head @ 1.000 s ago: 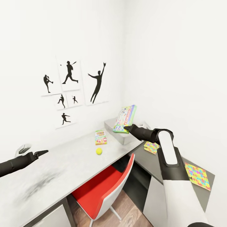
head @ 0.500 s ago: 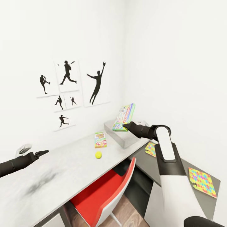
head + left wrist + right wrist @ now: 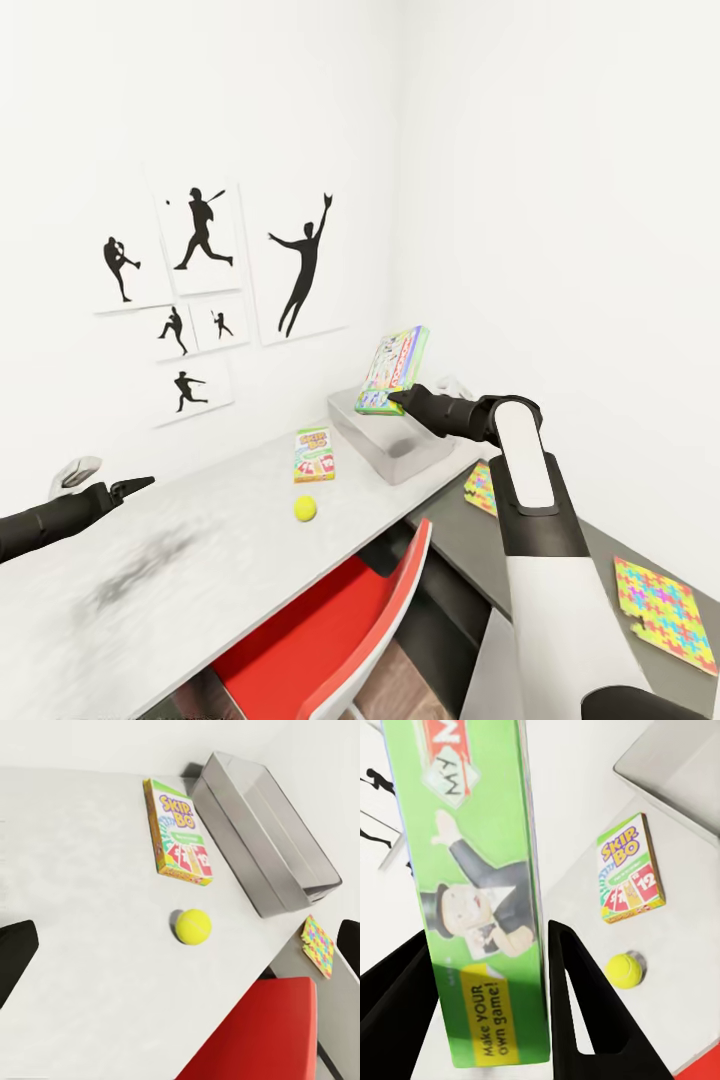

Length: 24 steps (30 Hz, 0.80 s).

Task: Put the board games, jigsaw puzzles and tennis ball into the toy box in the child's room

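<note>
**Game now over toy box**

R gripper (image 3: 395, 399) carried green board game (image 3: 392, 369) closer, fingers clamped on it, above toy box (image 3: 395, 446). L gripper (image 3: 135, 485) spread wide, idle. Left on table (image 3: 200, 560): Skip-Bo (image 3: 313, 454), tennis ball (image 3: 305, 509), 2 puzzles (image 3: 664, 613). Nothing boxed yet.

Green-edged Monopoly board game (image 3: 392, 370) held upright on edge by the right gripper (image 3: 394, 400), in the air over the toy box (image 3: 400, 452); printed cover faces the head camera. Toy box: pale grey shallow tray, flared sides, at the far end of the pale desk (image 3: 200, 560) by the corner. Skip-Bo board game (image 3: 313, 454) lies flat on the desk just beside the box. Yellow tennis ball (image 3: 305, 509) sits near it, toward the desk's front edge. Two multicoloured jigsaw puzzles lie flat on the dark side top: one (image 3: 481, 488) partly hidden behind the arm, one (image 3: 665, 613) near its outer end.
</note>
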Tool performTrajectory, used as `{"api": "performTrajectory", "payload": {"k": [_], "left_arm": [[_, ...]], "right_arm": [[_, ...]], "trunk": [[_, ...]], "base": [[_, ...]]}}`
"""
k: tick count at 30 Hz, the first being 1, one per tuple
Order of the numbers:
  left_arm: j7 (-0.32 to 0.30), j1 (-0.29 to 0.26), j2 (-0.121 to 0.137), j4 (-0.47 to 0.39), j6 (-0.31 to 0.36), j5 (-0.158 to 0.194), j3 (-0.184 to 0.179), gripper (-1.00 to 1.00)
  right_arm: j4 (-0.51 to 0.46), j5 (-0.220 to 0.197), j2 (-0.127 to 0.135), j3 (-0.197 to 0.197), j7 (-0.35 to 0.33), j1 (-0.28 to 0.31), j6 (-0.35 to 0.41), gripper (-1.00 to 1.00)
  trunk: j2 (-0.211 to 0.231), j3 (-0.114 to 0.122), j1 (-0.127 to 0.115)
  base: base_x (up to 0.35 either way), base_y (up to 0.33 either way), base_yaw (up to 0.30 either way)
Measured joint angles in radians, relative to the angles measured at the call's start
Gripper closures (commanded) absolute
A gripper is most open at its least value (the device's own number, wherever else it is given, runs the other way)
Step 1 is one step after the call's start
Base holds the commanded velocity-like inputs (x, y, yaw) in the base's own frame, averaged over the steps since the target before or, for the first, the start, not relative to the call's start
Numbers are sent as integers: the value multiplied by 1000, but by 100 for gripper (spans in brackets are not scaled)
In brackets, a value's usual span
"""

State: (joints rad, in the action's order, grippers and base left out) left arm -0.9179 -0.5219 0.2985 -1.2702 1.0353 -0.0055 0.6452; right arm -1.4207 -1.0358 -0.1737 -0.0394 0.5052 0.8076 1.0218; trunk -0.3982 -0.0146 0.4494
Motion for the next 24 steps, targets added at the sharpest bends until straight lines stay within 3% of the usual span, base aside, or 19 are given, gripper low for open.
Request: {"api": "performTrajectory", "payload": {"k": [7,24], "left_arm": [[0,0,0,0,0,0,1,-100],[0,0,1,0,1,0,1,-100]], "right_arm": [[0,1,0,-1,0,0,0,100],[-2,3,0,-2,-2,0,1,100]], "trunk": [[1,-7,0],[1,-8,0]], "base": [[85,-59,146],[122,-83,29]]}}
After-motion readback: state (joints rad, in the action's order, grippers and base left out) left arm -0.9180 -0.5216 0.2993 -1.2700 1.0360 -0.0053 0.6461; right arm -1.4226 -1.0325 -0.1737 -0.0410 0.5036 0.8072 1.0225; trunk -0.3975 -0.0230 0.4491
